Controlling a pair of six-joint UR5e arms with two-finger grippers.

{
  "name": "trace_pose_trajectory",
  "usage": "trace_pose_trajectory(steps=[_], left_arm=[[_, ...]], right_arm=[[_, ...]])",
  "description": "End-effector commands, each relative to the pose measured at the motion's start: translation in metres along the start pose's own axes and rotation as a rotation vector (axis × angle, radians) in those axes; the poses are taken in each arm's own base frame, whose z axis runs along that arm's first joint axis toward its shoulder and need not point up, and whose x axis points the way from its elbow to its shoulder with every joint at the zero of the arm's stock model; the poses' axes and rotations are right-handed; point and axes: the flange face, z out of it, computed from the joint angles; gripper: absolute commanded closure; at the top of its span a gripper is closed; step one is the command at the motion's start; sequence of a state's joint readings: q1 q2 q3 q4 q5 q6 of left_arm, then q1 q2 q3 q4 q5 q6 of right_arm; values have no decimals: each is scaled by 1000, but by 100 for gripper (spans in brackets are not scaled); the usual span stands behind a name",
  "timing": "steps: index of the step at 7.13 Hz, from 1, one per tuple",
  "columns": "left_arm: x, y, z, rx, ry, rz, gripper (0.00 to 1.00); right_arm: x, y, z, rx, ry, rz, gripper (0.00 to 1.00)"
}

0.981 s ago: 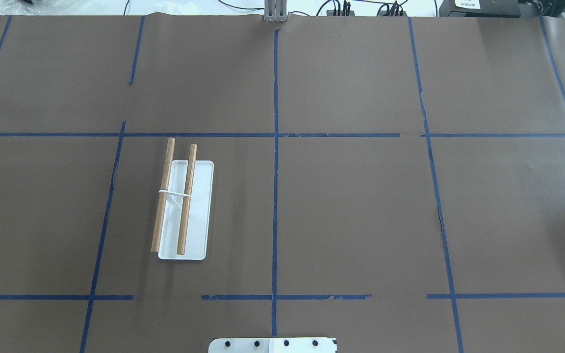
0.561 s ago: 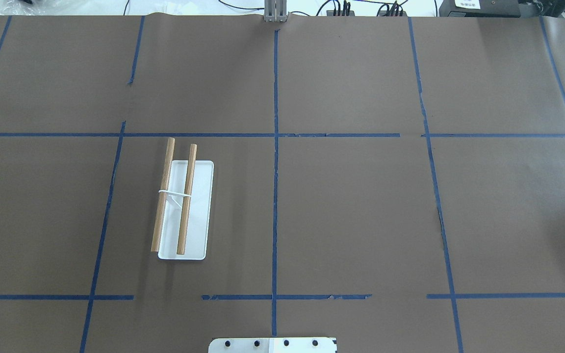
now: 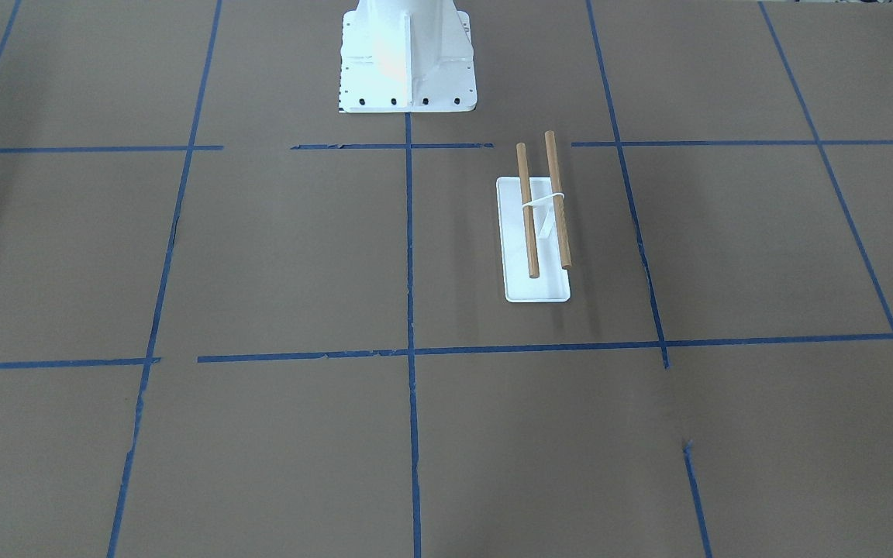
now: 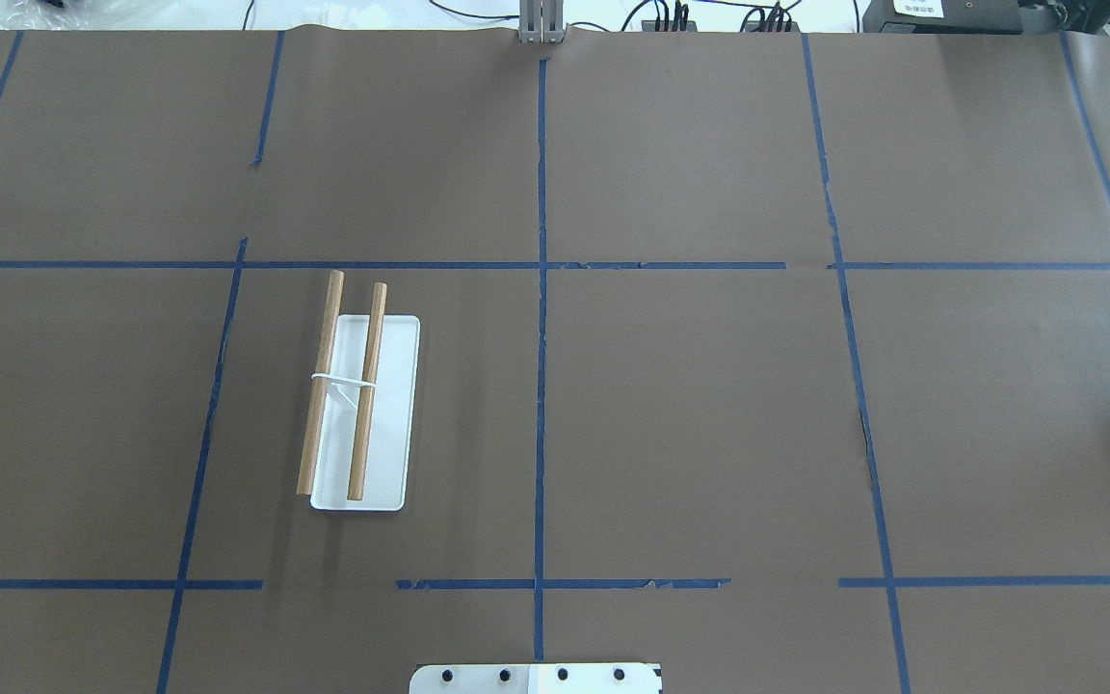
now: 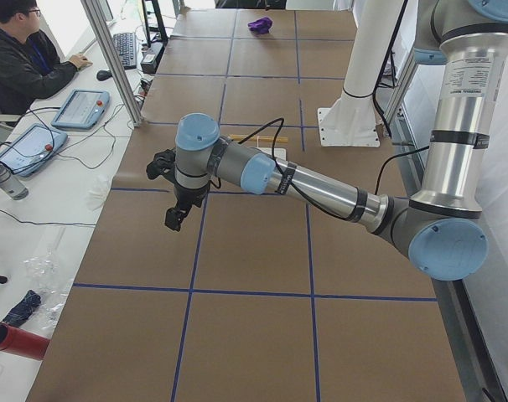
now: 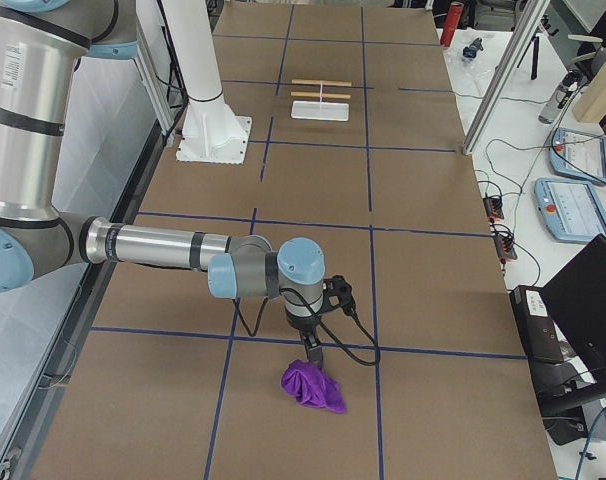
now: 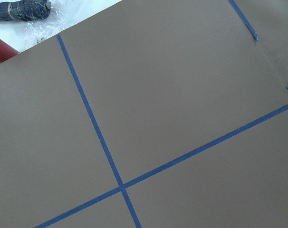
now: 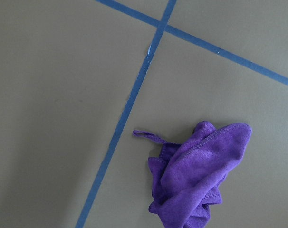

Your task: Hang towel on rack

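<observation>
While purple towel [image 8: 201,171] lies crumpled on surface [image 4: 709,405], right end effector [image 6: 314,352] near it, left end effector [image 5: 173,219] aloft, whether either is open or closed cannot be told.

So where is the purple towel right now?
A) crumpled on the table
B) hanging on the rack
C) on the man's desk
A: the towel lies crumpled on the brown table, far from the bare rack.

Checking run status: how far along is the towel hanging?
Nothing done yet: the rack is bare. In hand: the right tool sits just above the crumpled purple towel, which lies on the table; it is not gripping; whether it is open or closed is unclear. Remaining: grip, carry across, drape over the rack.
</observation>
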State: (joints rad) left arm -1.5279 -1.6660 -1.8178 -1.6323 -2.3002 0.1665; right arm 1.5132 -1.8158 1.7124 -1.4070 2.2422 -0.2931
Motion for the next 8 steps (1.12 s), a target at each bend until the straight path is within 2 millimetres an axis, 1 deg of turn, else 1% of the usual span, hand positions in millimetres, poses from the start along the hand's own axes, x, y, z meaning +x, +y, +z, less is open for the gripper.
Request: trace_pose_trajectory(steps=[1,2,3,4,5,6,7,8], left_arm=[[1,-1,-2,6,0,6,0],[2,-2,-2,6,0,6,0],[2,-2,-3,8,-1,8,0],[3,-2,-3,9,-1,10,0],[3,-2,-5,11,-2,10,0],[5,-3,-7,15,-2,16,0],[5,-3,-7,15,-2,16,0],[5,-3,-7,16,-3,15,0]], right_arm=[[-9,-9,40,-92,6,-48,9],[-4,-17,54,-120,12,-59,13],[-3,-20,65,-139,9,-74,19],[-1,-19,69,-129,29,-104,27],[7,-14,78,-142,53,-116,33],[6,-15,81,-151,67,-136,51],[7,-14,80,-155,70,-199,87],[7,-16,80,-158,65,-281,100]])
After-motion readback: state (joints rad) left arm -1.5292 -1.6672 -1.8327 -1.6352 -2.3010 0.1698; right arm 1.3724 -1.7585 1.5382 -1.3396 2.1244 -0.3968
